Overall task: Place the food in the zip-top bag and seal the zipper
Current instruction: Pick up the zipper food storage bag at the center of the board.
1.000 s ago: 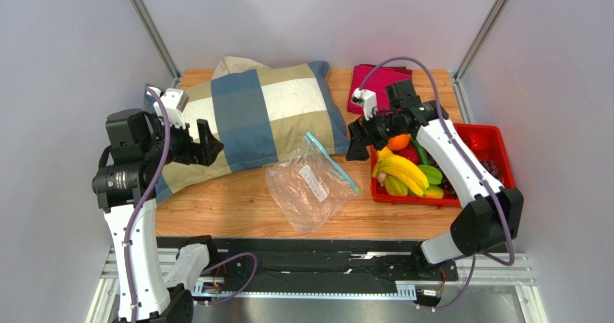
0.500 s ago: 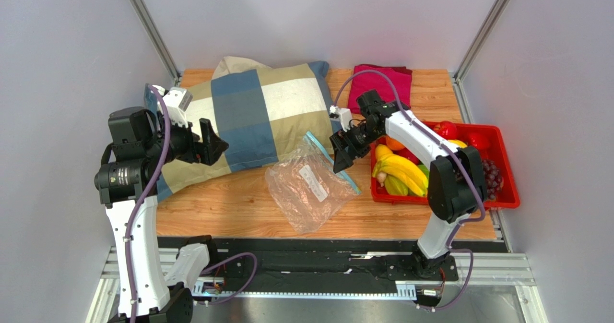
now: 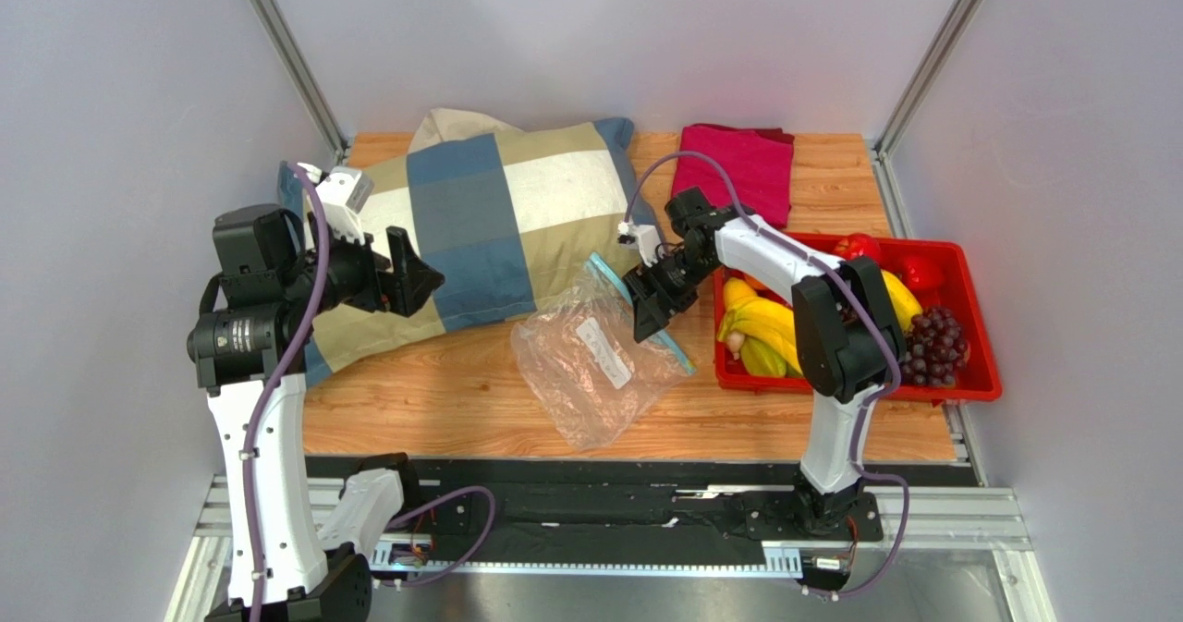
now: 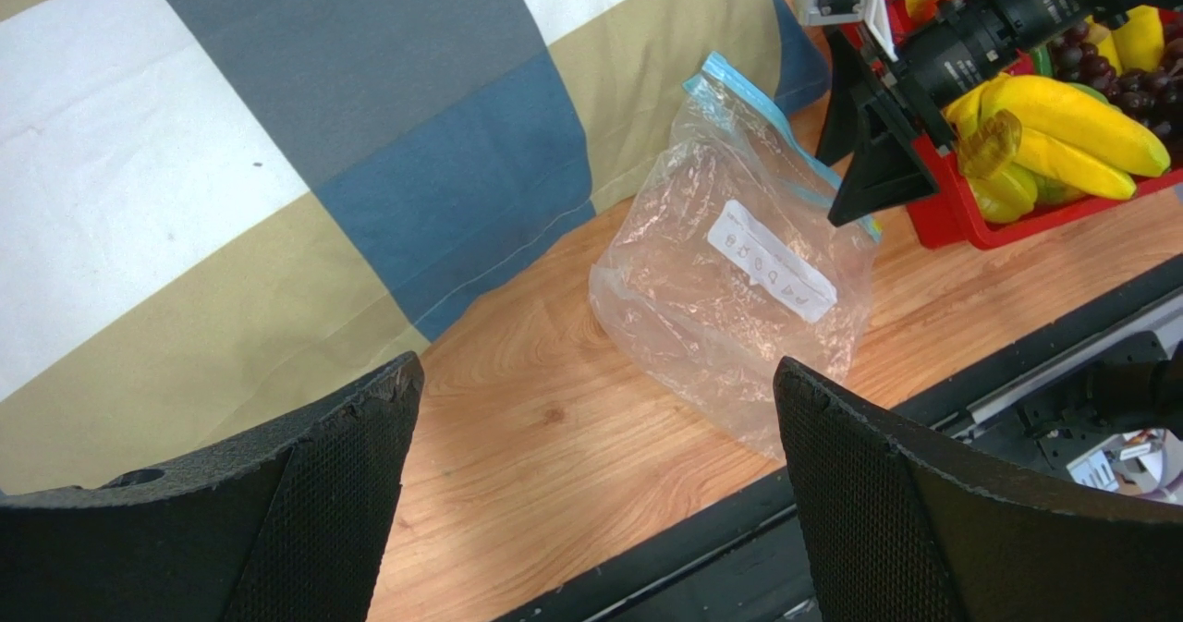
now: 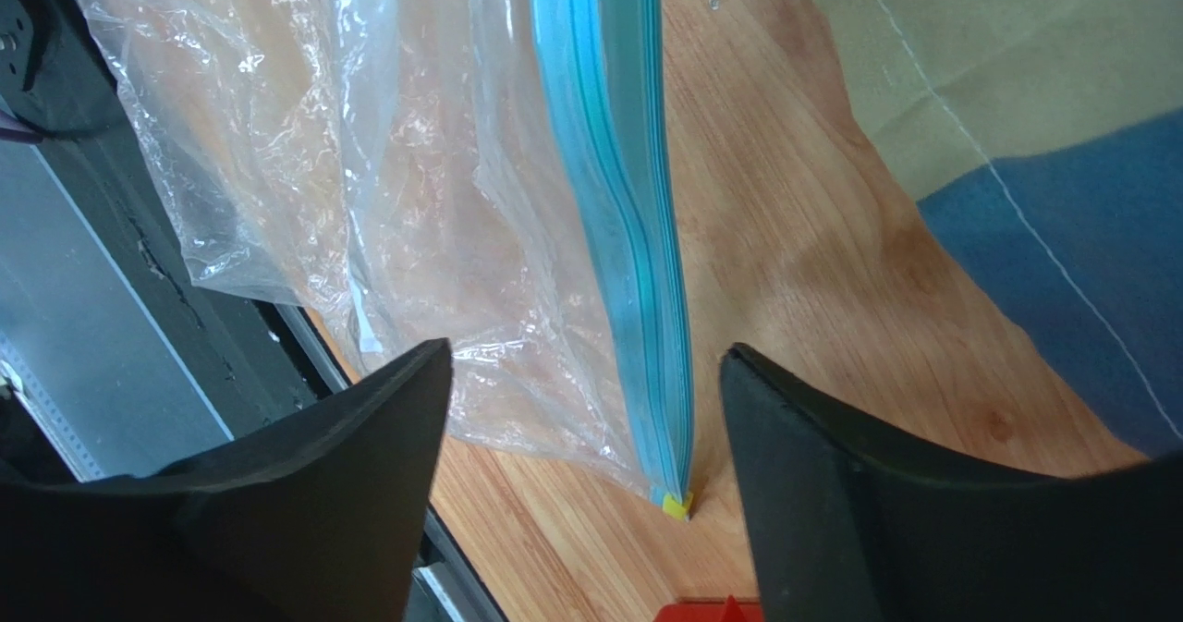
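Far left: left gripper (image 3: 406, 276), jaws spread full, nothing between them. Hangs above the near-left corner of the checked pillow (image 3: 486, 227), well apart from the bag.

Centre: zip-top bag (image 3: 590, 366) flat on the wooden table (image 3: 417, 400), just beside the pillow's near edge, white label (image 4: 771, 259) up. Looks empty. Zipper (image 5: 625, 234) along the bag's right-hand side, long axis slanting from far-left, by the pillow, to near-right, by the tray. Whether sealed or parted, cannot tell.

Right of centre: right gripper (image 5: 583, 359) directly above the zipper, pointing down. Jaws apart, one finger on each side of the teal strip, neither touching it in the wrist view; nothing pinched yet. Strip runs lengthwise through the gap, so closing would likely catch it across its width.

Right: red tray (image 3: 972, 387) just beside the bag's zipper edge, holding all the food, with the banana bunch (image 3: 757, 328) at its left end and purple grapes (image 3: 933, 342) toward the right.

Judgement: right arm much the nearer to both bag mouth and food. Next step probably a grip on the mouth edge to open it.
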Controlling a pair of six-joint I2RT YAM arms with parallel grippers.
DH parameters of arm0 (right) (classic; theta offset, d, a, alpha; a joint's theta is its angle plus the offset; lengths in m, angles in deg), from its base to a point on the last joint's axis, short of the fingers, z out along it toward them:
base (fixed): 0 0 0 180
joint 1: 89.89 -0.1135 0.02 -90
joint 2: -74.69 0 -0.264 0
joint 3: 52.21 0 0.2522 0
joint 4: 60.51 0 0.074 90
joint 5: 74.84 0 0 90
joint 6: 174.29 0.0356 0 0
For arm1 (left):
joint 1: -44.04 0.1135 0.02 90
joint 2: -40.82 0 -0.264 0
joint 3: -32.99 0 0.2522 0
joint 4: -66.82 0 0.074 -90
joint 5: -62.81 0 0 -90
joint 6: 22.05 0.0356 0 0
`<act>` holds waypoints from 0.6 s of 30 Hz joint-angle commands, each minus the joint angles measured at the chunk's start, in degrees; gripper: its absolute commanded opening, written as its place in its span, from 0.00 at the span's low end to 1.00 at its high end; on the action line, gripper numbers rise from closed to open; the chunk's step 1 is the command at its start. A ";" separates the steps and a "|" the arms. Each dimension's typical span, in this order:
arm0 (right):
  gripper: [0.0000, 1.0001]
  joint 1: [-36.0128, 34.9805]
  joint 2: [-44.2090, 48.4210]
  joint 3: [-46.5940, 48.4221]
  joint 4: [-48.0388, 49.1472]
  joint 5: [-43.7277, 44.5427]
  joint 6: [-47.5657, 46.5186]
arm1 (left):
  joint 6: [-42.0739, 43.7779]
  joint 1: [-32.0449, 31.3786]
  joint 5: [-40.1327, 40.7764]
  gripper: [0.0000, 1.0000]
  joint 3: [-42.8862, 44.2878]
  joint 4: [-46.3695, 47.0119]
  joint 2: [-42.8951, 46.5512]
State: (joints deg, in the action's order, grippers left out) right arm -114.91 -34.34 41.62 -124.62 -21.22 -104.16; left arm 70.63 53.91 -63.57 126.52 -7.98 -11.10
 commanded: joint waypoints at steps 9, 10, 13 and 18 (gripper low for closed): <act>0.00 -0.56 2.24 5.96 -1.50 -2.99 -4.55 | -3.98 0.06 -2.55 0.99 -0.93 2.50 0.77; 0.00 -0.56 3.55 6.67 -2.20 -3.26 -4.82 | -4.43 0.06 -2.99 0.99 -0.76 2.41 0.86; 0.00 -1.00 7.76 9.22 -4.49 -3.61 -6.83 | -6.10 0.15 -4.22 0.99 0.56 1.80 0.33; 0.00 -4.68 16.64 10.89 -7.22 -1.42 -16.75 | -7.25 0.06 -5.10 0.99 8.81 -1.18 -2.13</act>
State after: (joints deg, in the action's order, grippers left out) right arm -116.22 -27.87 48.79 -129.52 -22.60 -111.42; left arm 65.49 53.93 -66.33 128.12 -8.61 -12.02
